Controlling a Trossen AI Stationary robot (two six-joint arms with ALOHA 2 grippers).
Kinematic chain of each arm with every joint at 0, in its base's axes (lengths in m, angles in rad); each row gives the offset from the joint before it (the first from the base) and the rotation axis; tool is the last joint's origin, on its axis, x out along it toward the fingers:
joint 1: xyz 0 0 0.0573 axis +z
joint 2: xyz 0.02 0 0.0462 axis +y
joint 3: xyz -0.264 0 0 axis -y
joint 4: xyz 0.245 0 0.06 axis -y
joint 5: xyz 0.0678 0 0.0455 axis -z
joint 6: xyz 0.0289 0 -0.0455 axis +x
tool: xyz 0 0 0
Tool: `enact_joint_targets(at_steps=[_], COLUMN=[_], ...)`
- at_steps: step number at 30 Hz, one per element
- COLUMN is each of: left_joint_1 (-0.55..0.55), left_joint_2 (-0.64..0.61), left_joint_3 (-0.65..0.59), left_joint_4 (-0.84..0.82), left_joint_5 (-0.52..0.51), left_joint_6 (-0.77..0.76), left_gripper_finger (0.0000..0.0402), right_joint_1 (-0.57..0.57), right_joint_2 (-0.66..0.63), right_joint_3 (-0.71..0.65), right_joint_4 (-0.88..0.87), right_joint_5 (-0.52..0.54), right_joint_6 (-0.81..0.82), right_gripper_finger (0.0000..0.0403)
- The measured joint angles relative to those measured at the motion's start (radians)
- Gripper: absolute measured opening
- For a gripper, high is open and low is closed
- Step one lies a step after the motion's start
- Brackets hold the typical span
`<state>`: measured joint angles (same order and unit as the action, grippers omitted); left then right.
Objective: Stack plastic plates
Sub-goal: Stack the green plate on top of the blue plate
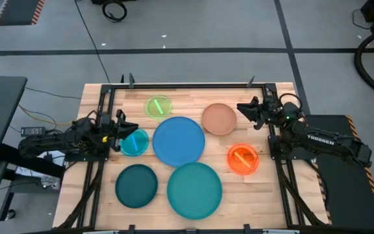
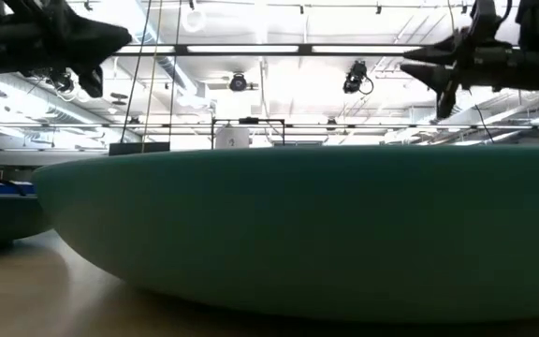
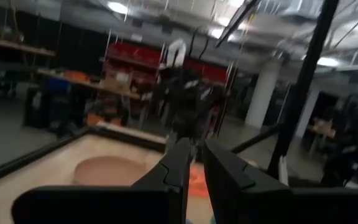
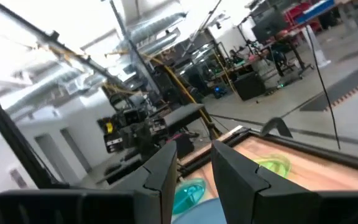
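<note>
Seven plates lie flat on the wooden table, none on another: lime green [image 1: 158,106], tan [image 1: 219,119], blue [image 1: 178,140], cyan [image 1: 134,142], orange [image 1: 243,158], dark green [image 1: 136,185] and teal [image 1: 194,189]. The teal plate [image 2: 298,225] fills the low view. My left gripper [image 1: 123,128] hangs high over the cyan plate's left rim, its fingers a narrow gap apart [image 3: 196,165], holding nothing. My right gripper [image 1: 245,110] hangs high just right of the tan plate, open [image 4: 194,162] and holding nothing.
A dark frame rail [image 1: 187,85] runs along the table's far edge, with more rails down both sides. Bare wood shows between the plates and along the near edge [image 1: 258,208]. Both arm bases stand at the table's left and right edges.
</note>
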<state>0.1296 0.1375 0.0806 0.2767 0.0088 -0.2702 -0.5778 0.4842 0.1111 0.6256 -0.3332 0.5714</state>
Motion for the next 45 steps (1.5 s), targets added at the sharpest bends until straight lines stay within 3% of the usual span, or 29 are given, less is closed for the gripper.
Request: enact_joint_targets(at_steps=[12,25,34,40,45], left_joint_1=[0.000,-0.082,-0.204,-0.270,-0.314], left_joint_2=[0.305,0.504,0.655,0.763,0.836], left_joint_3=[0.141,0.321,0.393,0.459,0.506], left_joint_4=[-0.074,-0.333,-0.350,-0.386,-0.399], left_joint_5=[-0.002,-0.001,-0.008,-0.026,-0.028], left_joint_6=[0.054,0.056,-0.012,-0.014,-0.020], left_gripper_finger=[0.0054,0.0133,0.0139,0.0139,0.0139], right_joint_1=[0.102,0.270,0.344,0.416,0.495], right_joint_2=[0.120,0.186,0.185,0.245,0.342], right_joint_3=[0.142,0.152,0.156,0.299,0.401], right_joint_4=[-0.201,-0.287,-0.322,-0.507,-0.566], right_joint_5=[0.005,0.224,0.335,0.374,0.466], right_joint_6=[-0.194,-0.270,-0.280,-0.318,-0.366], right_gripper_finger=[0.0110,0.0110,0.0110,0.0110,0.0110])
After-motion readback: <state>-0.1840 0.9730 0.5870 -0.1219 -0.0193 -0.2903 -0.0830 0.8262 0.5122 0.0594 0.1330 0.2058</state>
